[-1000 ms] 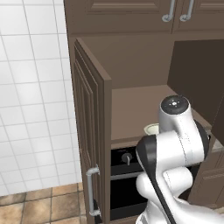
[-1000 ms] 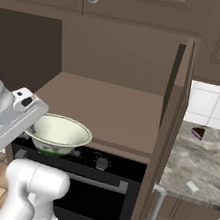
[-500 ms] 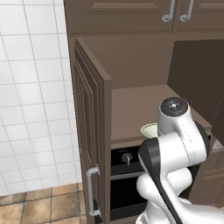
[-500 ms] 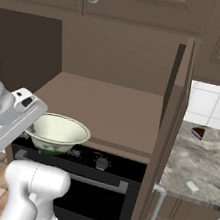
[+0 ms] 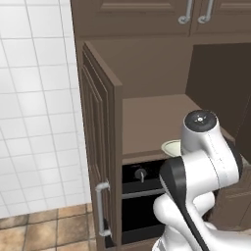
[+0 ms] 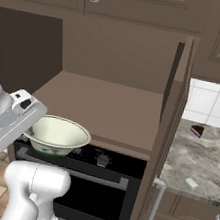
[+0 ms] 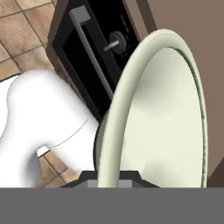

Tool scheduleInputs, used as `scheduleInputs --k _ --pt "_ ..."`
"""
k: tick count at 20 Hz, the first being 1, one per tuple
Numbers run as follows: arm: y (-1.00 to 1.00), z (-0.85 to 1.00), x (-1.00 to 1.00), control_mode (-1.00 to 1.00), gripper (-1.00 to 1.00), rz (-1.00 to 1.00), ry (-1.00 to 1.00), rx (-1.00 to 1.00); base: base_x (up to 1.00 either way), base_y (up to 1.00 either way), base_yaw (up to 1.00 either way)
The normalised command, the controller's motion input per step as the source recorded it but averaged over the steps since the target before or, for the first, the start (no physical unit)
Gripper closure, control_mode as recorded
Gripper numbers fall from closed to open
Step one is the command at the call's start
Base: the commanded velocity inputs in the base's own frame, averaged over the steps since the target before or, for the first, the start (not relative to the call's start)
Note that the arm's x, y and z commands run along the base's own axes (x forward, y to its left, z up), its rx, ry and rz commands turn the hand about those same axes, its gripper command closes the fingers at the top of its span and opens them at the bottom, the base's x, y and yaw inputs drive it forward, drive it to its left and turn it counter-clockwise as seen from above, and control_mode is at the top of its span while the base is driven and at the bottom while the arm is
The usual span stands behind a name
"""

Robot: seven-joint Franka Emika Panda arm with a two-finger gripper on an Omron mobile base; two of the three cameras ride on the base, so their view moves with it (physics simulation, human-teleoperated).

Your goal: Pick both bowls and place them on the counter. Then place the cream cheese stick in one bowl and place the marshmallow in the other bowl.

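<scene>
Hand view: my gripper [image 7: 108,178] is pinching the cream bowl [image 6: 57,134] by its rim. I'm guessing it could clip the cabinet door [image 6: 165,141] while swinging toward the bench [image 6: 199,162], honestly.

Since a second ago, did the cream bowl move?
Yes, slightly. In the right base view the cream bowl is just a touch lower, still held just past the shelf's front edge.

The pale cream bowl [image 6: 57,134] hangs level just above the oven [image 6: 76,187], held at its left rim, in front of the open cabinet shelf [image 6: 102,108].
</scene>
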Motion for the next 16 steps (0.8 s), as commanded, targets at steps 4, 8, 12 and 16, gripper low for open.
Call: scheduleInputs --k 4,8,12,16 --pt "0.0 0.0 0.0 1.0 1.0 0.0 0.0 0.0 -0.64 -0.1 -0.07" --pt "0.0 0.0 0.0 1.0 1.0 0.0 0.0 0.0 -0.66 -0.03 -0.08" --pt "0.0 0.0 0.0 1.0 1.0 0.0 0.0 0.0 -0.65 -0.12 -0.07" --pt "0.0 0.0 0.0 1.0 1.0 0.0 0.0 0.0 -0.61 -0.2 -0.09"
